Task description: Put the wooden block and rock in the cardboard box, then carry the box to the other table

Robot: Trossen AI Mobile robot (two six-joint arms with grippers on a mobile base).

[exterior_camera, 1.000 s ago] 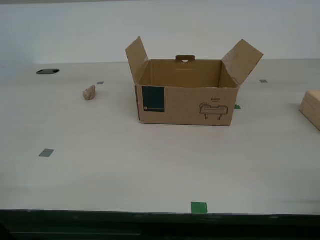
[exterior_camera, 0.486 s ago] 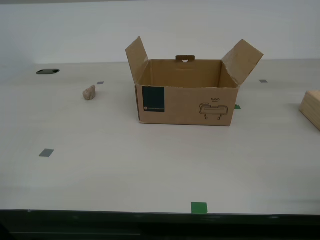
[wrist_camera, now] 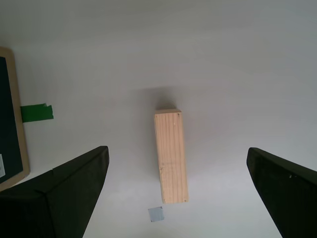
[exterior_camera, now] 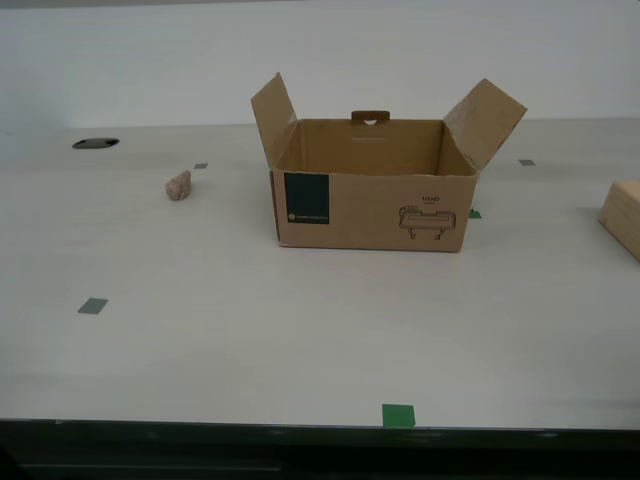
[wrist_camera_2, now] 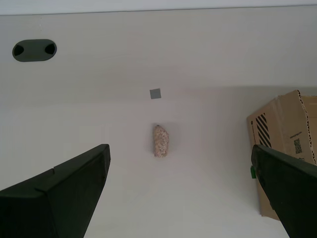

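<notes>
My first gripper (wrist_camera: pixel 178 198) is hanging spread wide above the wooden block (wrist_camera: pixel 171 154); my second gripper (wrist_camera_2: pixel 181 193) is hovering spread over the rock (wrist_camera_2: pixel 161 141), beside the cardboard box (exterior_camera: pixel 372 190).

Wooden block (exterior_camera: pixel 622 217) cut off at the exterior view's right edge.

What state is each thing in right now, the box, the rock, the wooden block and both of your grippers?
cardboard box: upright on the table, flaps open, nothing visible inside.
rock: on the table, outside the box, untouched.
wooden block: flat on the table, untouched.
my first gripper: open, above the block.
my second gripper: open, above the rock.
</notes>
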